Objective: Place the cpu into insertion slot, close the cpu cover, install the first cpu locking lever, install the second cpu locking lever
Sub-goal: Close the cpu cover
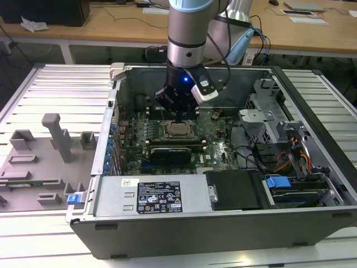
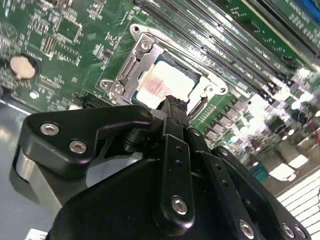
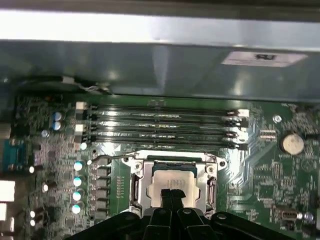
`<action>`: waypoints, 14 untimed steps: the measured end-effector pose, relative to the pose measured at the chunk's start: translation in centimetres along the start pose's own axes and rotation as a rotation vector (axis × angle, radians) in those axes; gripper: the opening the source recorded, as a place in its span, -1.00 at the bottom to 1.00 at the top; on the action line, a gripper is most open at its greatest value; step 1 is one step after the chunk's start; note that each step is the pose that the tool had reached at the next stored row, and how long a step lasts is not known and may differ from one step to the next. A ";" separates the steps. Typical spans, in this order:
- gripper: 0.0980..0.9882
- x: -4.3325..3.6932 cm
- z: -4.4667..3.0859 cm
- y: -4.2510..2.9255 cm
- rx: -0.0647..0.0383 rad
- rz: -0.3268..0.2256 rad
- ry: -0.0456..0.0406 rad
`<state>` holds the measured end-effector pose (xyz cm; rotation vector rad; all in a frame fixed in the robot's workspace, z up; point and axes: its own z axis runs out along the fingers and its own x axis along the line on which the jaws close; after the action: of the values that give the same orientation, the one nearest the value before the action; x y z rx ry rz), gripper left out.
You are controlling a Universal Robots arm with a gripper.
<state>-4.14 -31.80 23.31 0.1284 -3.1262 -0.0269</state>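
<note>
- The gripper [image 3: 170, 194] points down at the centre of the exterior view, its black fingertips [image 2: 172, 102] pressed together with nothing between them. Whether they touch the cpu [image 3: 167, 181] or are just above it I cannot tell.
- The cpu lies flat in the insertion slot [image 3: 210, 190].
- The cpu cover [image 3: 142, 175] lies down around it, and the chip shows through its window.
- A thin wire lever [image 3: 107, 158] runs along the socket's near edge.
- Beyond are the long memory slots [image 3: 160, 127], then the metal case wall [image 3: 150, 65].
</note>
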 end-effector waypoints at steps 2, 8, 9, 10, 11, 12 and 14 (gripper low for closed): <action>-0.98 0.00 0.03 0.00 0.001 -0.048 0.0008; -0.98 0.12 0.17 0.02 0.006 -0.065 -0.0253; -0.98 0.12 0.11 0.02 0.006 -0.060 -0.0252; -0.98 0.12 0.05 0.02 0.006 -0.057 -0.0253; -0.98 0.12 -0.20 0.03 0.006 -0.054 -0.0256; -0.98 0.12 -0.53 0.03 0.006 -0.053 -0.0260; -0.98 0.13 -0.90 0.04 0.006 -0.052 -0.0262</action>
<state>-4.26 -31.79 24.21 0.2108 -3.1486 -0.0201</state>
